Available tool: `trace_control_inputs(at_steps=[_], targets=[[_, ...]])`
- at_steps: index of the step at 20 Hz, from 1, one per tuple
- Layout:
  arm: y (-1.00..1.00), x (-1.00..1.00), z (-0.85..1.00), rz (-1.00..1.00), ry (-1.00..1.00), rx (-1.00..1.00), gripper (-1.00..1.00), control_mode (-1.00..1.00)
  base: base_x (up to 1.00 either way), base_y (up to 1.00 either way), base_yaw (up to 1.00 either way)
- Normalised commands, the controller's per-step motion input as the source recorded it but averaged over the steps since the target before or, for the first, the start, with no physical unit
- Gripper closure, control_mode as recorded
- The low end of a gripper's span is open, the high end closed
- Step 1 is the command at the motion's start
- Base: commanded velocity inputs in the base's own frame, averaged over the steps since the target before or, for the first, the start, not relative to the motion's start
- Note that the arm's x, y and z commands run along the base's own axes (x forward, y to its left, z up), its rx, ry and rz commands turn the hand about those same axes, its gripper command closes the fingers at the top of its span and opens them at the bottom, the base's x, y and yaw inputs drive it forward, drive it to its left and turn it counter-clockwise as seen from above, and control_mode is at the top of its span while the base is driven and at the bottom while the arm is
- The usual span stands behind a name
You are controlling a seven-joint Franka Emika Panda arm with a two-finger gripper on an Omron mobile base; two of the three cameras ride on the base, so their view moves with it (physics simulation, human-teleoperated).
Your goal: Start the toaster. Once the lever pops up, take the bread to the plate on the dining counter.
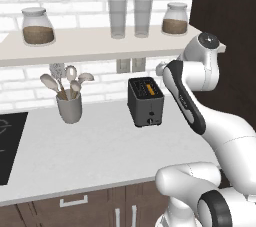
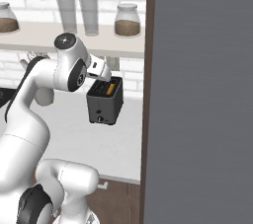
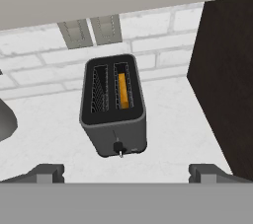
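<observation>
I hold the pincer (image 3: 126,171) wide above the toaster (image 3: 113,112); bread (image 3: 123,91) sits slotted, lever (image 3: 118,146) already pressed down.

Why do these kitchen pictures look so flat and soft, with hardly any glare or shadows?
Left base view: even rendered light, no glare on the toaster, a faint shadow at its foot, soft edges. Right base view: a flat dark panel covers the right half, without texture. Hand view: the bread glows orange in one slot, the lever is small and slightly blurred.
</observation>
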Motion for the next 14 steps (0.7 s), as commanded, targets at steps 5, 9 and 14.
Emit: trace_control_inputs(at_steps=[5,9,14], targets=[[0.00,0.00,0.00,0.00,0.00,0.00,-1.00,-1.00,0.00,0.00,0.00],[0.00,0.00,0.00,0.00,0.00,0.00,-1.00,-1.00,0.00,0.00,0.00],[0.00,0.00,0.00,0.00,0.00,0.00,-1.00,-1.00,0.00,0.00,0.00]])
